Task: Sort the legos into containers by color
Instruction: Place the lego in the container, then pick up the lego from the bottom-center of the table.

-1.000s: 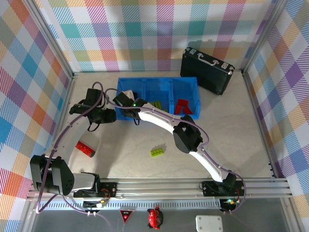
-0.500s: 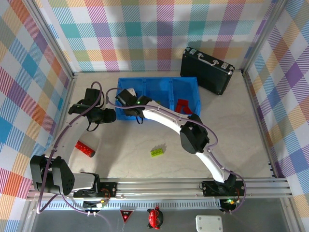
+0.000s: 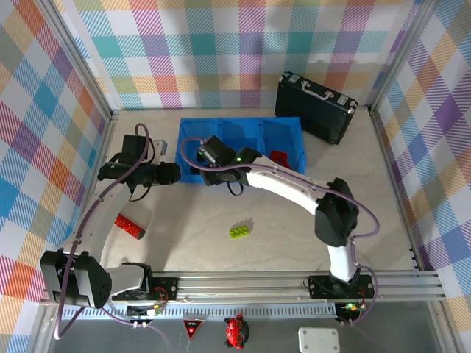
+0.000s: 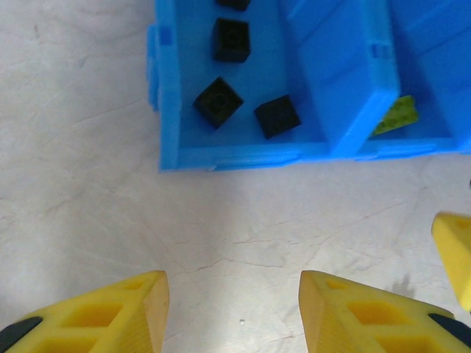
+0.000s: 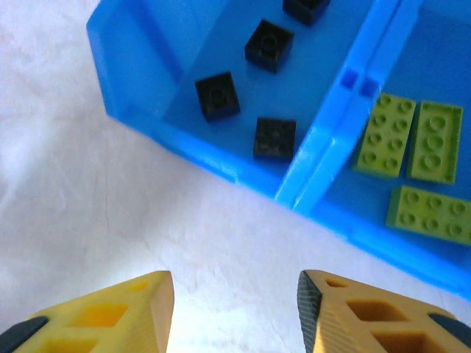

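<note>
The long blue tray (image 3: 291, 132) is the containers. Its left compartment (image 4: 171, 88) holds several black legos (image 4: 218, 102) (image 5: 217, 95). Three lime-green legos (image 5: 434, 141) lie in the middle compartment, and red legos (image 3: 278, 157) in the right one. On the table lie a red cylinder (image 3: 129, 226) and a green lego (image 3: 238, 231). My left gripper (image 3: 175, 174) (image 4: 233, 309) hangs open and empty over bare table just in front of the tray's left corner. My right gripper (image 3: 209, 175) (image 5: 235, 309) is open and empty beside it, at the tray's front wall.
A black hard case (image 3: 315, 105) with a metal handle lies at the back right, behind the tray. The right gripper's yellow fingertip (image 4: 455, 246) shows at the right edge of the left wrist view. Checked walls close in the table on three sides.
The right arm's elbow has swung to the right and its gripper has shifted right along the tray's front. The left gripper has edged closer to the tray. Both jaws have widened slightly.
</note>
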Controlling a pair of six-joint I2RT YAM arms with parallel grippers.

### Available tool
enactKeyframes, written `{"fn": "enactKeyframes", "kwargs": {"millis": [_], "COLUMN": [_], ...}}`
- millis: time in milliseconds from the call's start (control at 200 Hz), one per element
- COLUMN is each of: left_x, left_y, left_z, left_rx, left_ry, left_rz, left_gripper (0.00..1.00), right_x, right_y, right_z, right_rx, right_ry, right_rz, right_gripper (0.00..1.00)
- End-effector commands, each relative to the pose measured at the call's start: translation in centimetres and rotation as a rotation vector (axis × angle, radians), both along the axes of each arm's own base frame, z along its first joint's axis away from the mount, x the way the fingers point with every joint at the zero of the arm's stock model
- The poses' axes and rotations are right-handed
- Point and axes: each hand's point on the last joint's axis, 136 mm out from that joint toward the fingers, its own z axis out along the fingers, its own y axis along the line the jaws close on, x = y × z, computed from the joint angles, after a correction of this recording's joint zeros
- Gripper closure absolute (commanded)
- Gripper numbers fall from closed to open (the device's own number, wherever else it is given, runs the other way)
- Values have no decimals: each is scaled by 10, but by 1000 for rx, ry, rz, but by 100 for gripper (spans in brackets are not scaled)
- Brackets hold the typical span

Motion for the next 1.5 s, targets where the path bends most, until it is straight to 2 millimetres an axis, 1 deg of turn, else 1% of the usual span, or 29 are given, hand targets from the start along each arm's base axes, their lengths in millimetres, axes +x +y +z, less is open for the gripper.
{"fn": "enactKeyframes", "kwargs": {"millis": [0, 90, 200, 285, 350, 445, 500, 575, 620, 700, 900, 1010, 1140, 1345, 1495], "left_x": [-5, -10, -18, -26, -31, -41, -45, -52, -56, -62, -66, -64, -63, -60, -58], "left_y": [-11, -19, -28, -31, -32, -37, -39, -40, -41, -41, -39, -38, -36, -32, -32], "left_z": [15, 27, 48, 63, 71, 82, 88, 95, 99, 104, 106, 105, 104, 101, 99], "left_rx": [-64, -104, -154, -170, -172, -193, -202, -201, -204, -201, -187, -177, -164, -145, -139], "left_ry": [-61, -103, -186, -249, -289, -341, -372, -409, -435, -468, -490, -487, -486, -476, -470], "left_rz": [-62, -97, -147, -175, -187, -226, -245, -263, -278, -290, -289, -282, -277, -257, -255], "left_gripper": [50, 50, 50, 49, 49, 49, 49, 49, 49, 49, 49, 49, 49, 49, 49], "right_x": [-22, -39, -59, -80, -100, -128, -137, -143, -148, -147, -160, -156, -148, -141, -134], "right_y": [-8, -23, -39, -44, -47, -50, -52, -55, -58, -66, -81, -86, -85, -70, -65], "right_z": [20, 21, 18, 15, 7, -6, -13, -22, -28, -39, -65, -80, -97, -118, -136], "right_rx": [46, 35, 15, 9, 6, 8, -10, -36, -56, -122, -234, -307, -365, -374, -407], "right_ry": [-10, -3, 6, 20, 50, 100, 101, 93, 83, 35, -46, -74, -76, -58, -42], "right_rz": [88, 138, 218, 331, 455, 623, 707, 783, 847, 918, 1182, 1248, 1292, 1336, 1354], "right_gripper": [50, 50, 50, 46, 43, 43, 43, 43, 41, 40, 36, 35, 34, 31, 31]}}
